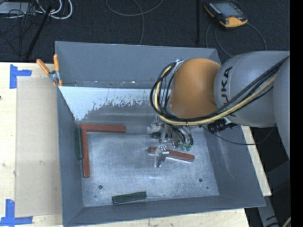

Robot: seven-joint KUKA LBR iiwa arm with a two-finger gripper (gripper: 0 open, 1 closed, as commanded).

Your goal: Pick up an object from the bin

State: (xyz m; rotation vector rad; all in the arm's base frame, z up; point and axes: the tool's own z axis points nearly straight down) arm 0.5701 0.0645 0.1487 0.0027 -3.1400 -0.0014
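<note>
1. Nearest, close to the near wall of the grey bin (132,63), a short dark green bar (129,198) lies flat and left of centre, well apart from everything else.
2. In the middle of the floor, somewhat to the right, the gripper (160,159) is down at the left end of a red-brown stick (182,156). The stick lies flat, running left to right with a slight slant. Whether the gripper is clenched on it or released I cannot tell.
3. At the left side a long red-brown stick (85,153) lies near to far, with a thin dark green stick (77,143) just beside it on its left, both close to the left wall.
4. Farther back, another red-brown stick (103,128) lies left to right, its left end meeting the far ends of that pair and forming a corner.
5. Above the gripper sits the arm's orange cover (191,86), ringed by black and yellow cables, with the grey arm (251,96) coming in from the right.
</note>
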